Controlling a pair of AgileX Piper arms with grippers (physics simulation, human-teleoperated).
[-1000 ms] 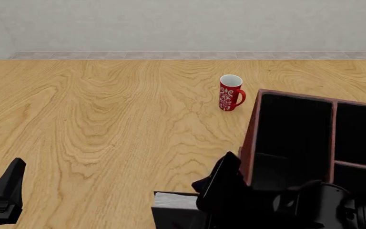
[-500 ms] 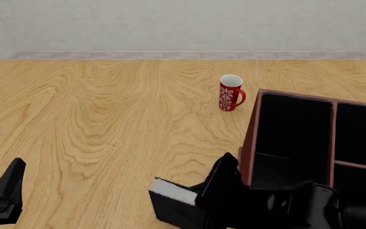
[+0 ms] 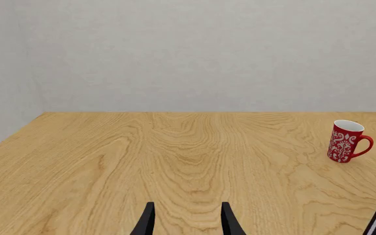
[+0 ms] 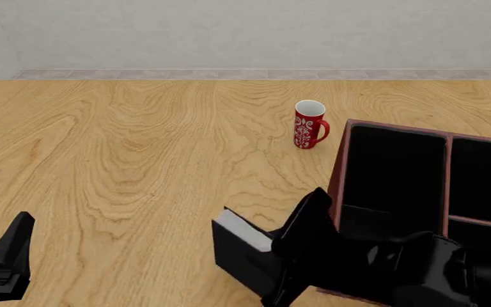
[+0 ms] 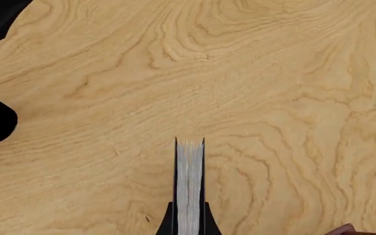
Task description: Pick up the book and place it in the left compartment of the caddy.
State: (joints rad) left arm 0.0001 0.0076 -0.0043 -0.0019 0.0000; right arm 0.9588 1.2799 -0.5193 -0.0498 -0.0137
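R gripper clamped on book; wrist view showed page edge pinched between closed fingers. Book was off table, tilted, just beside caddy near-left corner, not yet over it. L gripper idle, fingers parted, nothing held, well apart from caddy. Step, by my read: carry. Raise book clear of caddy wall, square it w/ left compartment, lower edge-first, then release. Mug beyond caddy, no obstacle.
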